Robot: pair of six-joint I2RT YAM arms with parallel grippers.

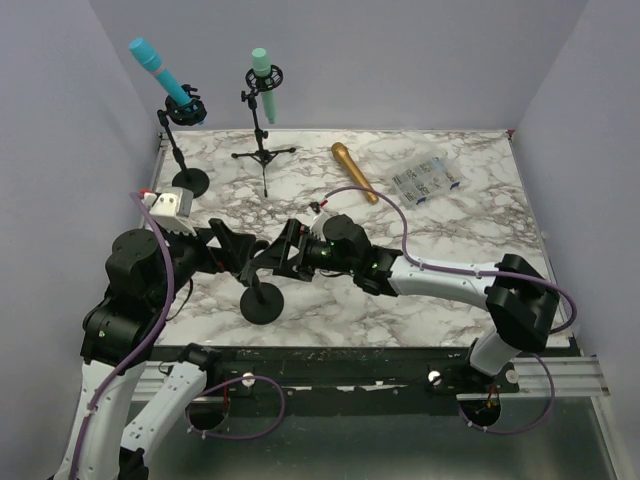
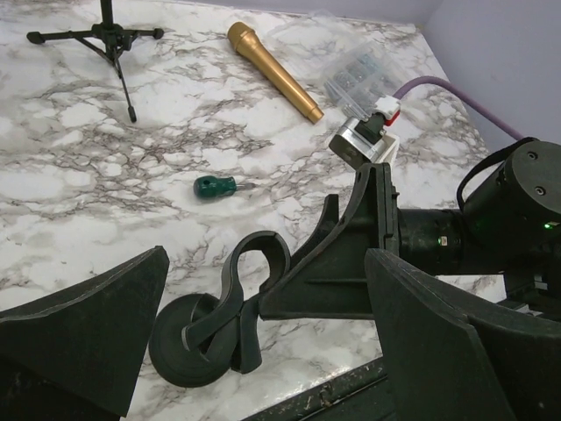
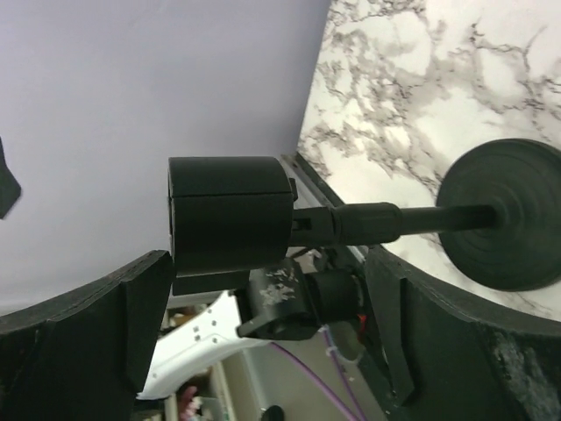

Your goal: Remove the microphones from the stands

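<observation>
High rear overview, 2 close wrist views, shared stand (image 1: pixel 262 303)

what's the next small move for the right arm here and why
Probably ease the right gripper back off the near stand. Its fingers are open around it, the clip is empty, and the gold microphone already lies on the table.

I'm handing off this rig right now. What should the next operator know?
Left end effector: open, facing the near stand.
Right end effector: open, fingers either side of that stand's head, no grip visible.
Near stand's clip is empty; a gold microphone lies loose on the table.
Blue microphone and green microphone sit clipped in the back stands.
Left: probably closing on the near stand.
</observation>
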